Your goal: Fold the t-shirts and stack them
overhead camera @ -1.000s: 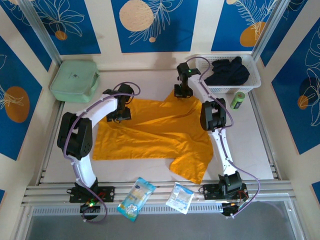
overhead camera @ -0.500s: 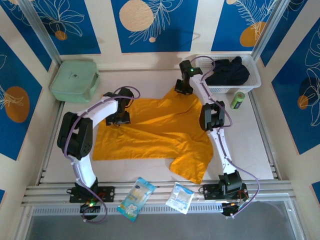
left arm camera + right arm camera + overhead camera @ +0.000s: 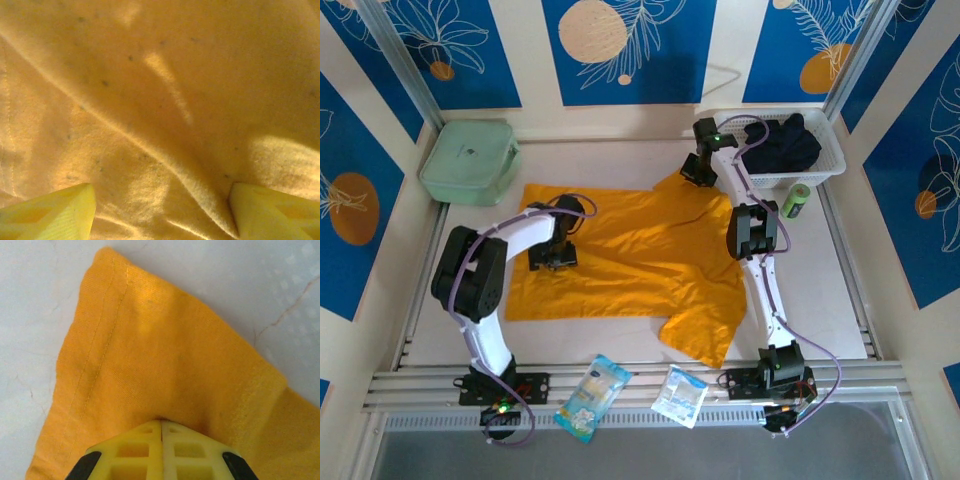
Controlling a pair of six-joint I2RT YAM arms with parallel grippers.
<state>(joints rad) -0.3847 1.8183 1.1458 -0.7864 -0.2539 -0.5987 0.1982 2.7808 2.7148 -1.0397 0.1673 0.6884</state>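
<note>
1. The t-shirt (image 3: 640,255) is plain orange-yellow and lies spread at the centre of the table (image 3: 820,290). It is mostly flat with shallow wrinkles. One sleeve sticks out at 5 o'clock toward the near edge.
2. The right gripper (image 3: 698,172) is at the shirt's 1 o'clock corner. In the wrist view its yellow fingers (image 3: 135,452) are pressed together with no gap, and a bunch of orange cloth is drawn in at the tips. It pinches the t-shirt just behind a stitched hem. The hemmed corner fans out toward 12 o'clock over bare white table.
3. The left gripper (image 3: 552,256) is on the shirt's 9 o'clock side, directly over the cloth. In the wrist view its fingers (image 3: 50,215) are spread wide, with one tip at 7 o'clock of the frame and the other at 5 o'clock. A raised crease runs diagonally from 10 o'clock down to the 5 o'clock tip. Nothing is clamped, so it holds nothing. The tips sit right at the cloth, but actual contact cannot be told.
4. A white basket (image 3: 828,155) holding dark clothes (image 3: 775,145) is at 1 o'clock of the table, just beside the right gripper.
5. A green can (image 3: 796,200) is at 2 o'clock, by the basket's front wall.
6. A mint zip case (image 3: 470,160) is at 10 o'clock, apart from the shirt.
7. A blue packet (image 3: 592,397) and a white packet (image 3: 680,397) lie at 6 o'clock on the near rail.
</note>
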